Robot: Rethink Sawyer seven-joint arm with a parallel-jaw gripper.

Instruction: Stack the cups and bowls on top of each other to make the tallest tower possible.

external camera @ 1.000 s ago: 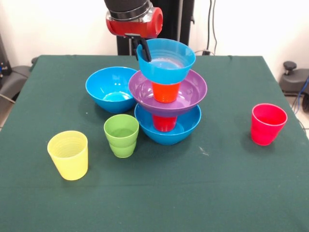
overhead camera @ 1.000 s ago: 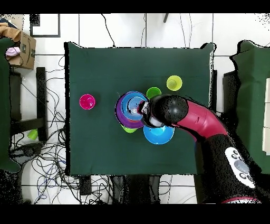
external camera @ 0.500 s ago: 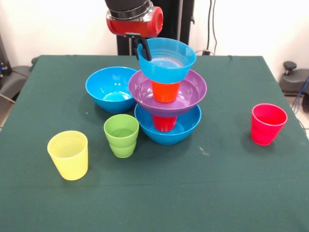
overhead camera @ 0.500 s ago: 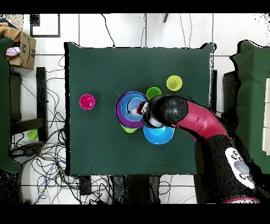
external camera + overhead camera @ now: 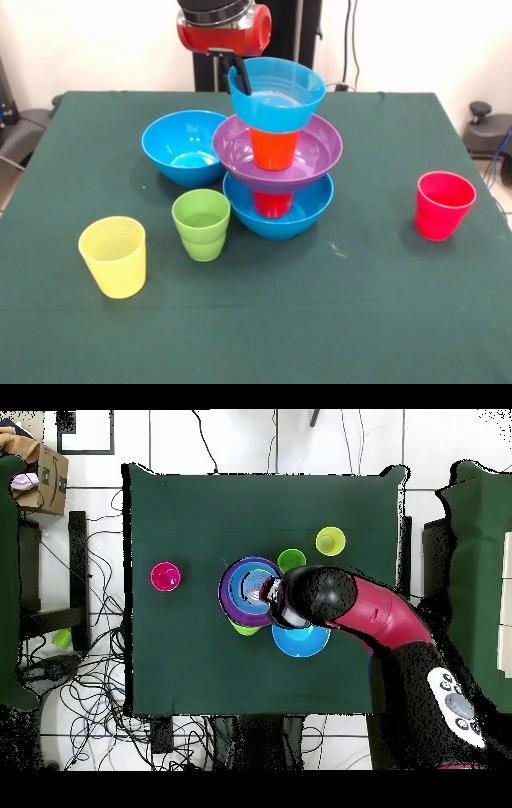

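The tower stands mid-table: a large blue bowl (image 5: 300, 216) holds a red cup (image 5: 272, 204), which carries the purple bowl (image 5: 320, 148) with an orange cup (image 5: 274, 150) in it. On top is the small blue bowl (image 5: 280, 100), tilted down to the right, its base at the orange cup's rim. My gripper (image 5: 238, 80) is shut on this bowl's left rim, one dark finger (image 5: 242, 76) inside the wall. In the overhead view the gripper (image 5: 268, 594) sits over the edge of the small blue bowl (image 5: 246, 587). Light green cup (image 5: 202, 224), yellow cup (image 5: 114, 256) and pinkish-red cup (image 5: 445, 205) stand loose.
A second large blue bowl (image 5: 186, 146) rests left of the tower, touching the purple bowl's side. From above, a green edge (image 5: 243, 628) peeks out beside the purple bowl (image 5: 225, 589). The pinkish-red cup (image 5: 165, 576) stands alone, and the arm (image 5: 385, 619) crosses the table edge.
The gripper and the small blue bowl have risen slightly, showing more of the orange cup below. Nothing else has moved.
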